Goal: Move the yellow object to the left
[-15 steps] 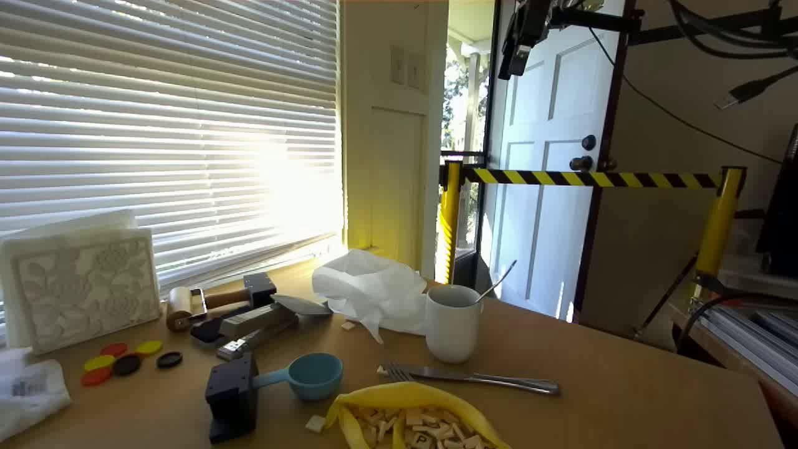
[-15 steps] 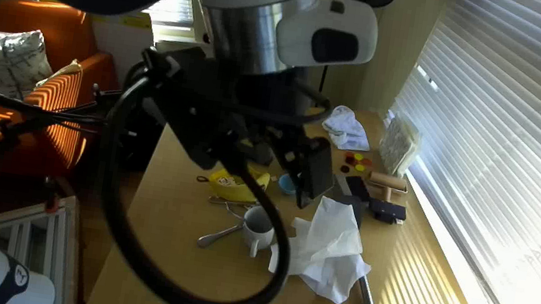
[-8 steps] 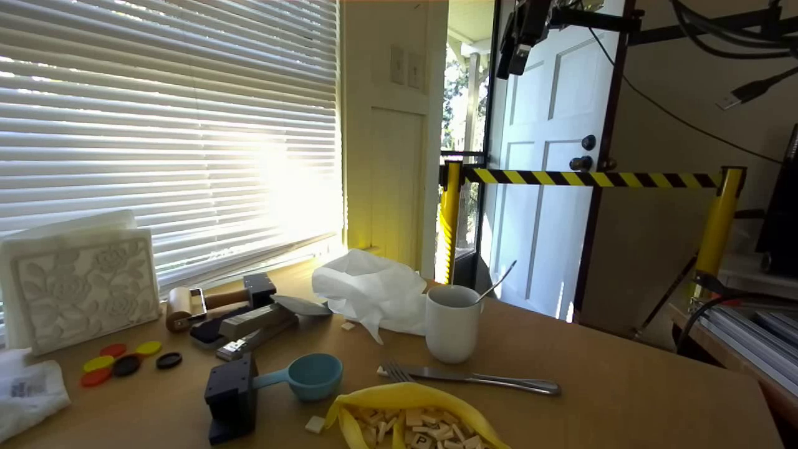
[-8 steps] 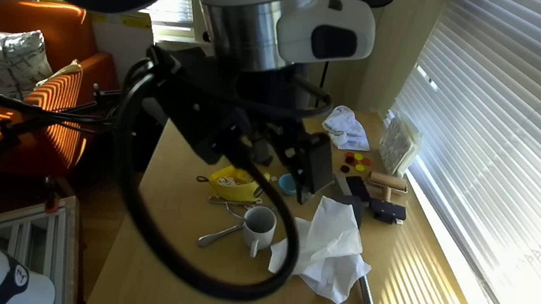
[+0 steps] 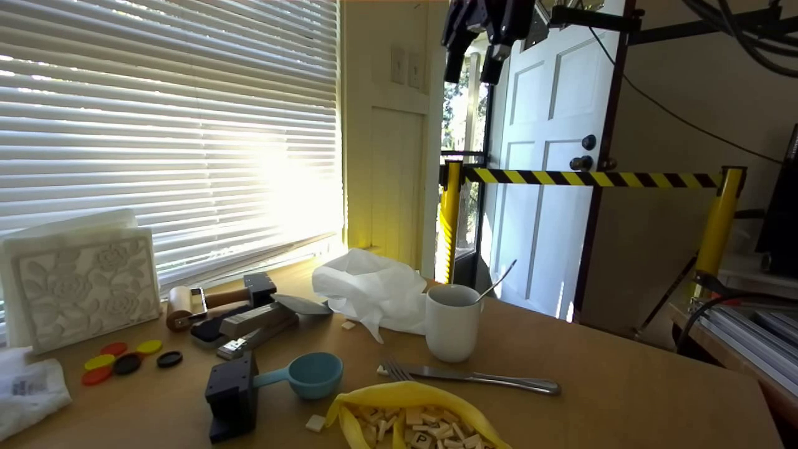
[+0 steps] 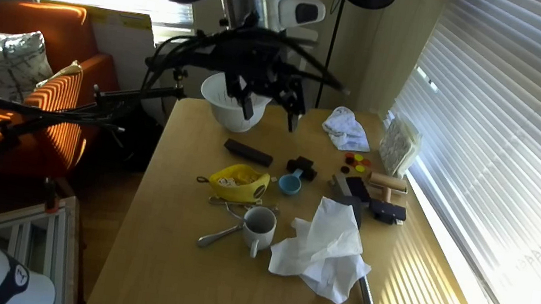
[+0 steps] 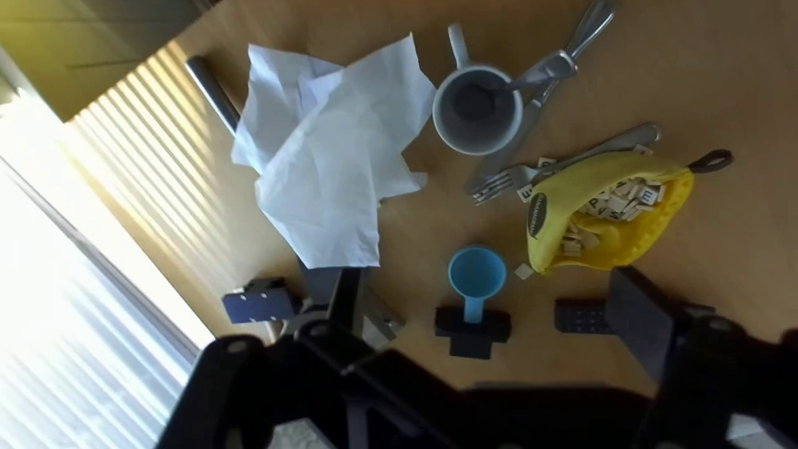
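Observation:
The yellow object is a banana-shaped pouch [image 7: 558, 181] lying open on the table with pale letter tiles inside. It also shows in both exterior views, at the bottom edge [image 5: 424, 391] and whole near the mug [image 6: 245, 194]. My gripper [image 7: 486, 277] is open and empty, its fingers wide apart. It hangs high above the table, apart from everything, in both exterior views [image 5: 472, 80] [image 6: 269, 121]. In the wrist view the pouch lies ahead of the fingertips, toward the right finger [image 7: 642, 318]. The blue scoop shows between the fingers.
A blue scoop [image 6: 290, 184] rests on a black block. A white mug [image 6: 258, 225], a fork [image 7: 598, 149] and a knife lie beside the pouch. Crumpled paper [image 6: 325, 251], a dark remote [image 6: 248, 152], a white bowl [image 6: 233, 114] and a roller [image 6: 388, 181] stand around.
In the exterior views the arm has drawn back and turned, uncovering the white bowl, remote and scoop. Both fingers now show apart, farther left in an exterior view. The pouch has not moved.

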